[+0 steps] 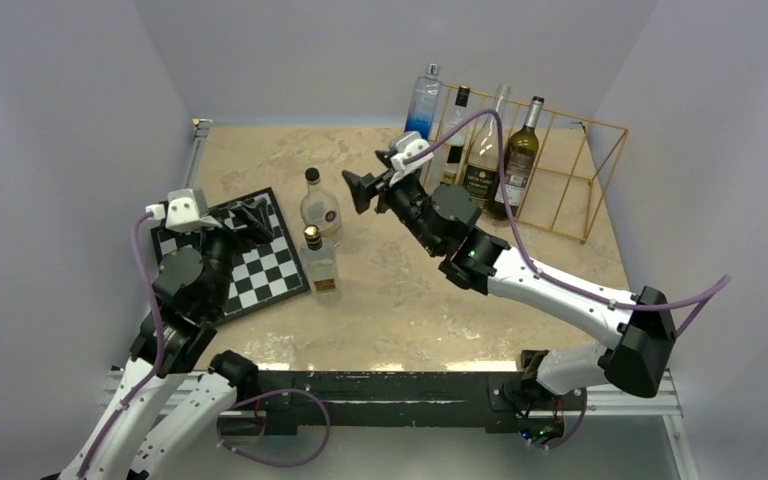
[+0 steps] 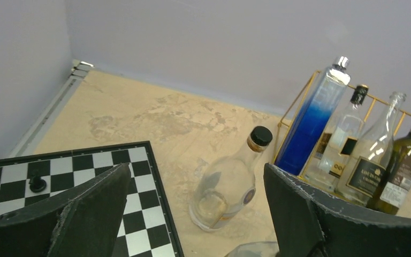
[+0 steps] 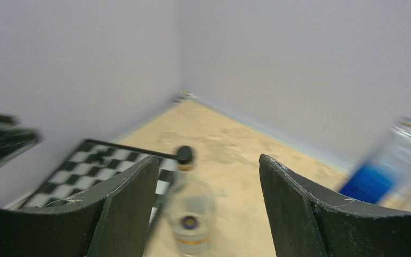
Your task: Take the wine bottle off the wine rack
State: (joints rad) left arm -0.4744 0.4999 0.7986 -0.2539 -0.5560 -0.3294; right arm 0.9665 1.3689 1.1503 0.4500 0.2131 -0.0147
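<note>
Rack (image 1: 560,114) sits far right on desk (image 1: 400,300); its bars keep four bottles upright. Green bottle (image 1: 517,160) is rightmost, not yet lifted. Two loose bottles (image 1: 320,210) stand mid-desk. Right tool (image 1: 355,190) is spread, empty, just left of rack, probably staged to reach in. Left tool (image 1: 250,215) is spread and parked over checkerboard (image 1: 270,270).

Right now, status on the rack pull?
Left gripper open over checkerboard. Right gripper open, empty, aimed at loose clear bottle, wine rack off its right. Green wine bottle upright in rack.
</note>
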